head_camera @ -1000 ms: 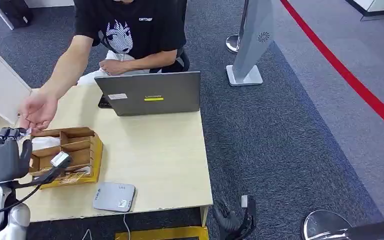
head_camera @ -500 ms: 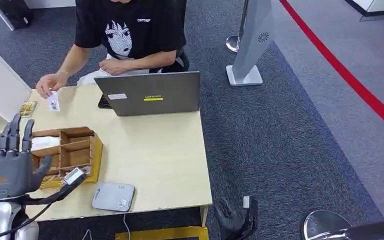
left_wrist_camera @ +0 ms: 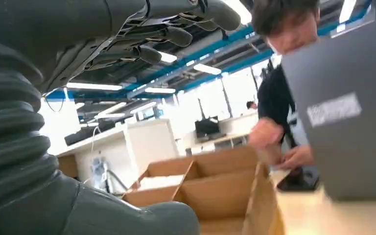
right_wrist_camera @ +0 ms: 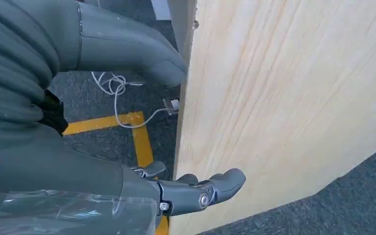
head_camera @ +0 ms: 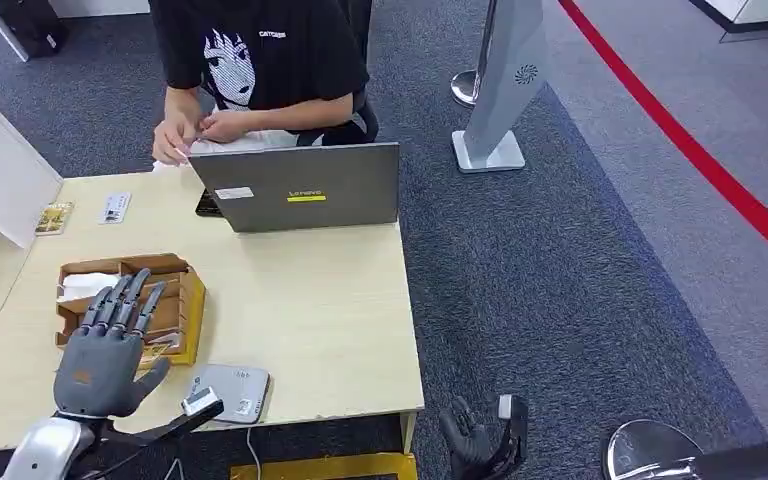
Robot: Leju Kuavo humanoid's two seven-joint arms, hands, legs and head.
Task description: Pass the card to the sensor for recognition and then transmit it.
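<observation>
My left hand [head_camera: 106, 345] hovers spread, holding nothing, over the open compartmented wooden box [head_camera: 185, 300], which holds what may be white paper. The small white card [head_camera: 114, 207] lies flat on the table well beyond my fingertips.

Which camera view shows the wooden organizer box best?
The head view: the wooden organizer box shows from above with its compartments, partly behind the left hand. The left wrist view shows it from the side; the right wrist view shows the table's edge.
</observation>
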